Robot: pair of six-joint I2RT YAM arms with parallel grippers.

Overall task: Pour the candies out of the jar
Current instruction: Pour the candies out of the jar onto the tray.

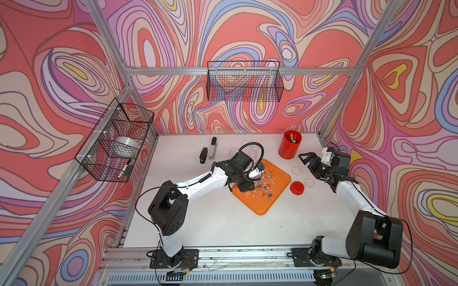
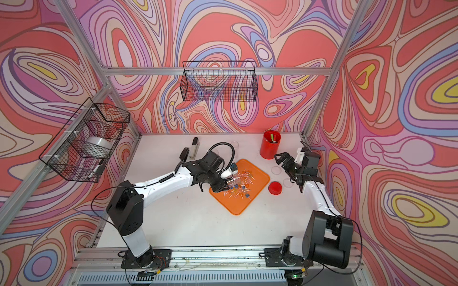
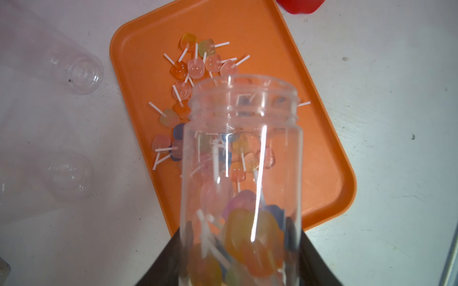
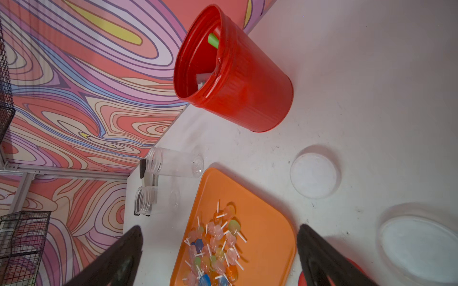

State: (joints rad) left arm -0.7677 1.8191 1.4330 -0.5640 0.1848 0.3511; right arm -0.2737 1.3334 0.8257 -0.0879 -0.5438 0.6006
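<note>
Left gripper [image 3: 240, 247]: pinching the clear jar [image 3: 243, 148] near its base, lid off, open mouth tipped out over the orange tray [image 3: 322, 161]. Candies [image 3: 195, 66]: strewn in a loose heap on the tray, more of them lodged deep inside the jar close to the black fingers [image 3: 314, 267].

Print on the black stapler [image 1: 203, 155], the pale stapler [image 1: 212, 148] and the marker [image 1: 125, 169]: too small to read.

Right gripper [image 4: 219, 230]: spread wide, holding nothing, raised near the red bucket [image 1: 289, 146], apart from the tray.

Around:
- Green and white pens [image 1: 292, 136] standing in the bucket.
- Red lid [image 1: 297, 188] and two clear lids [image 1: 296, 169] on the table between tray and right arm.
- Two empty clear jars [image 4: 173, 164] standing upright beyond the tray.
- Tape roll [image 1: 126, 146] and the marker in the side wire basket [image 1: 99, 158].

In the way: in both top views, part of the tray hidden under the left arm's wrist. In the left wrist view, the jar covering much of the heap.
</note>
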